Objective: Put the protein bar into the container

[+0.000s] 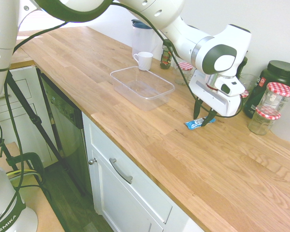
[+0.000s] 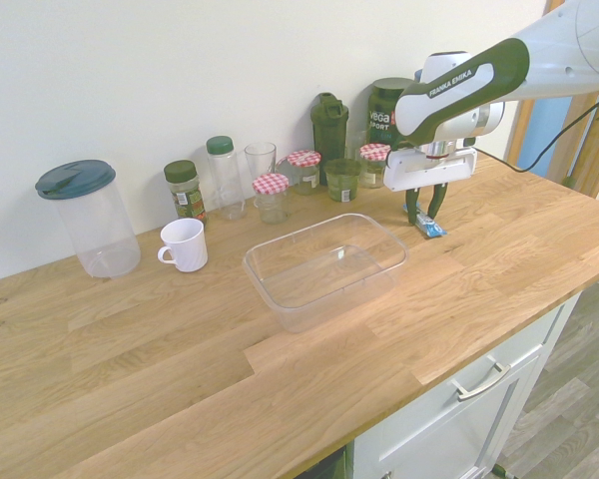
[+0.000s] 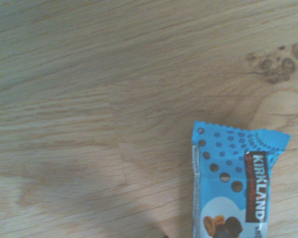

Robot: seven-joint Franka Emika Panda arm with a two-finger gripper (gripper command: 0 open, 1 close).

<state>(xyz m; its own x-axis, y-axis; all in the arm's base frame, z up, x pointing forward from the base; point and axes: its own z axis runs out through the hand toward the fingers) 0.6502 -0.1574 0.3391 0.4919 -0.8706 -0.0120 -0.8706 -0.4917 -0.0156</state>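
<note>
The protein bar (image 1: 191,124) (image 2: 432,230), in a bright blue wrapper, lies flat on the wooden counter to the right of the container (image 1: 128,92) (image 2: 329,304). My gripper (image 1: 203,117) (image 2: 425,215) points straight down over it, and its dark fingers have come in against the bar's sides. The bar still rests on the wood. In the wrist view, one end of the protein bar (image 3: 236,188) shows close up, with print on the wrapper. The container is a clear shallow tub with nothing in it.
A white mug (image 2: 185,244) and a clear pitcher with a blue lid (image 2: 88,218) stand left of the tub. Jars with red-checked lids (image 2: 272,197) (image 1: 275,96), spice bottles and dark shakers (image 2: 329,125) line the wall behind. The counter's front edge (image 1: 135,159) is well away from the bar.
</note>
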